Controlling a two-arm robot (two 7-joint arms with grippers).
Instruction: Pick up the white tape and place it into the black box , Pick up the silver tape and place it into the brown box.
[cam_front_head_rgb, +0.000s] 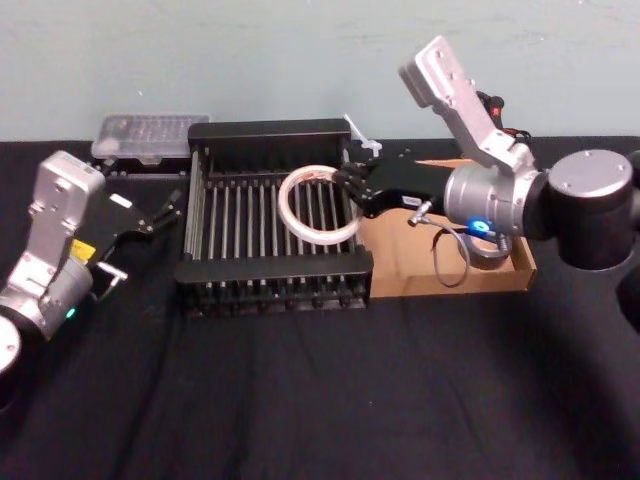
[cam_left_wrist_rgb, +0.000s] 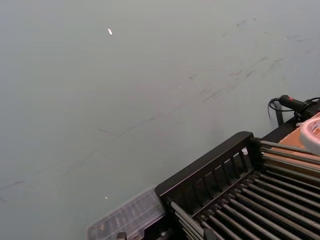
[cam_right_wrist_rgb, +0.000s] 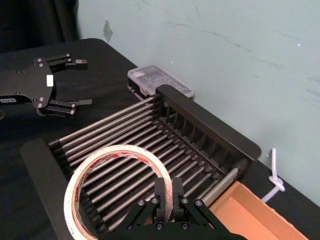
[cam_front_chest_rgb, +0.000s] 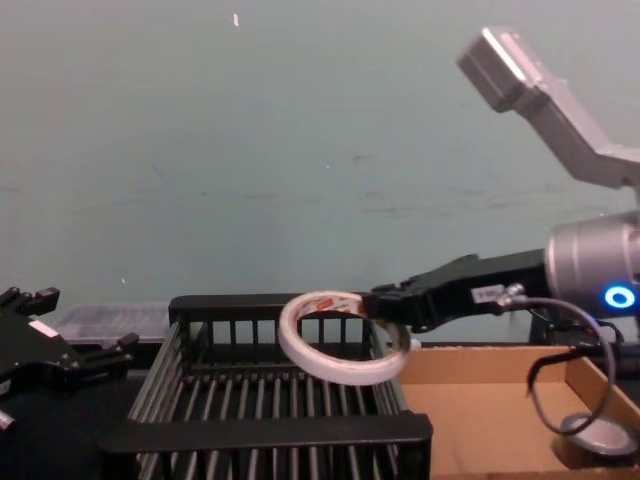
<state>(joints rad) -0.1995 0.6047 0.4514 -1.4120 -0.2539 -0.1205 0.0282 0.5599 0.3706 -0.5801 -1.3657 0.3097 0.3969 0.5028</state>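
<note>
One white tape: thin, tilted, hollow ring.

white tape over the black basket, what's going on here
The right gripper is shut on the edge of the white tape and holds the ring, tilted, over the slatted floor of the black box, not yet released. The silver tape appears to lie in the brown box beside it, near the right arm's cable. The left gripper is open, off to the left of the black box, holding nothing.
</note>
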